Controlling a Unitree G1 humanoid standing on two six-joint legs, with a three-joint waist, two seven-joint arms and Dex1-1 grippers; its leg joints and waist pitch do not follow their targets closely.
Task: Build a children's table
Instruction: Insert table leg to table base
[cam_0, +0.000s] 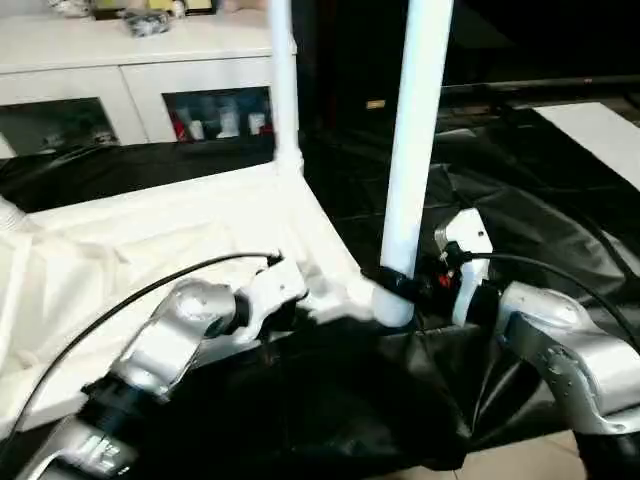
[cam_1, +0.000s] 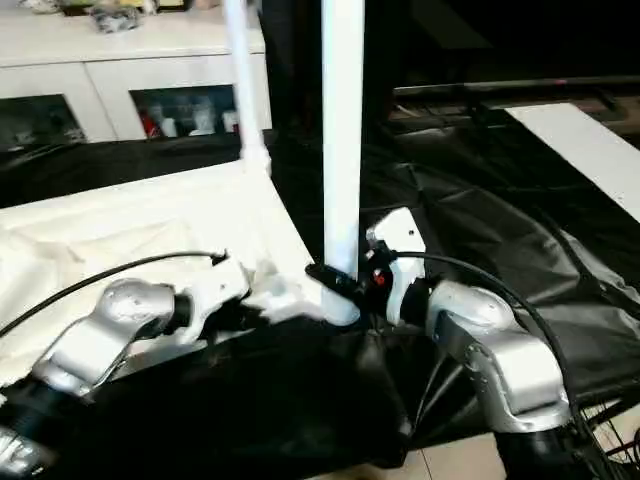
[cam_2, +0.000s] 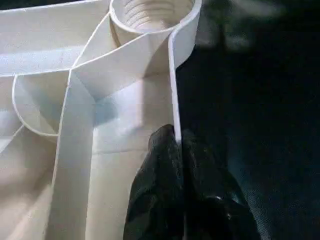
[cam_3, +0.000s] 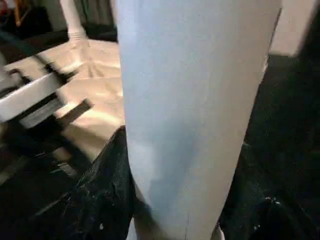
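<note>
So I've got the right gripper (cam_1: 345, 285) clamped on the leg (cam_1: 342, 150) low down, its long axis dead upright toward 12 o'clock over the near corner socket, while the left gripper (cam_2: 175, 145) pinches the tabletop (cam_0: 150, 250) rim at 9 o'clock.

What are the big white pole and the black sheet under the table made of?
The pole, a table leg, looks like smooth white plastic: even colour, soft sheen. The black sheet is probably thin plastic film or coated cloth: it wrinkles and glints. I can't be sure.
</note>
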